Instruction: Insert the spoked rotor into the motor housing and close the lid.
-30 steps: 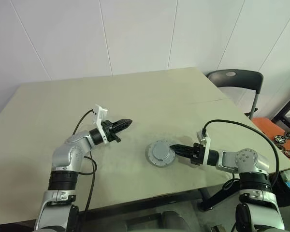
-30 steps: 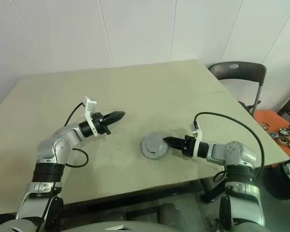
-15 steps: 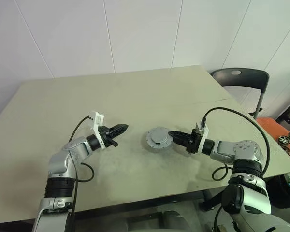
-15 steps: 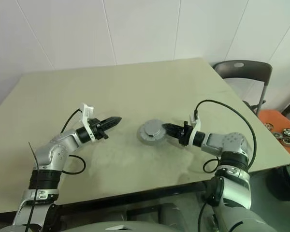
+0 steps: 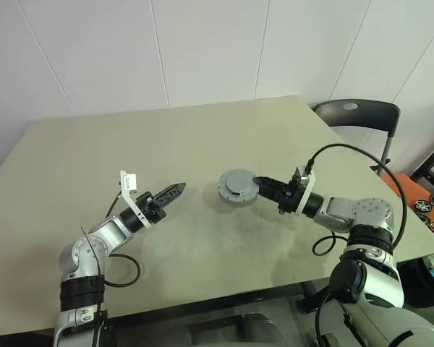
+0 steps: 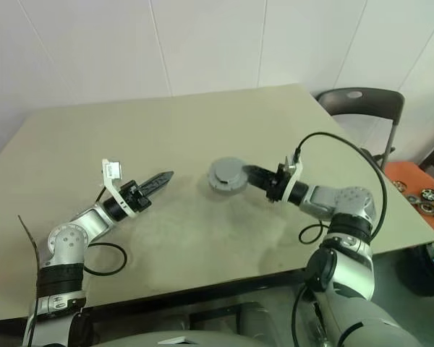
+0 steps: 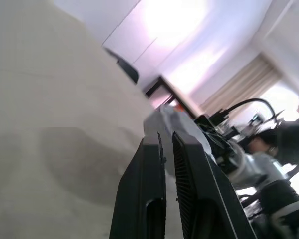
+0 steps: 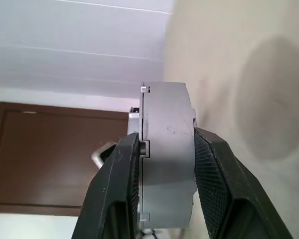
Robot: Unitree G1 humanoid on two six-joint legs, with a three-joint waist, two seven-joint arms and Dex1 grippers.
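The right end effector (image 5: 257, 182) clamped the closed motor housing (image 5: 237, 187) by its edge, off the tabletop (image 5: 202, 137); that narrow hold could slip. The left end effector (image 5: 179, 189) stood shut, empty, well apart.

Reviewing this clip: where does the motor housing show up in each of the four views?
Left eye view: the motor housing is right of centre, held by the right gripper.
Right eye view: near centre.
Left wrist view: just beyond the left gripper, grey.
Right wrist view: edge-on between that gripper's own fingers.
Shared landmark: the right gripper holding it.
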